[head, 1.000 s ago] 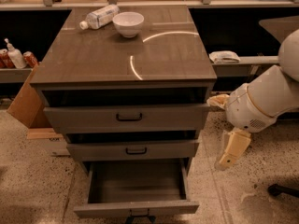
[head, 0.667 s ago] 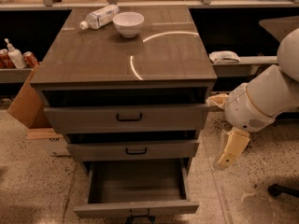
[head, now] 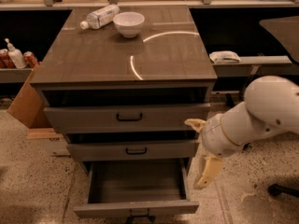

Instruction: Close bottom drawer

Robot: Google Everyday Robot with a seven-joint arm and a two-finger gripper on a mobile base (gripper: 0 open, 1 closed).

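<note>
The bottom drawer (head: 135,208) is pulled far out of the grey-brown cabinet (head: 126,59). Its deep box shows empty, and its small black bar handle (head: 139,213) sits at the frame's lower edge. My gripper (head: 202,148) hangs on the white arm just right of the cabinet, beside the drawer's right side wall, touching nothing. Its two cream fingers (head: 208,171) are spread apart, open and empty. The middle drawer (head: 133,150) and the top drawer (head: 128,117) each stick out a little.
A white bowl (head: 129,23) and a lying plastic bottle (head: 100,16) are at the back of the cabinet top. A cardboard box (head: 28,106) stands at the left. A shelf with a white cloth (head: 224,56) is at the right. A chair base (head: 282,189) is on the speckled floor.
My gripper has moved down and to the left, closer to the bottom drawer's right side. The drawers have not moved.
</note>
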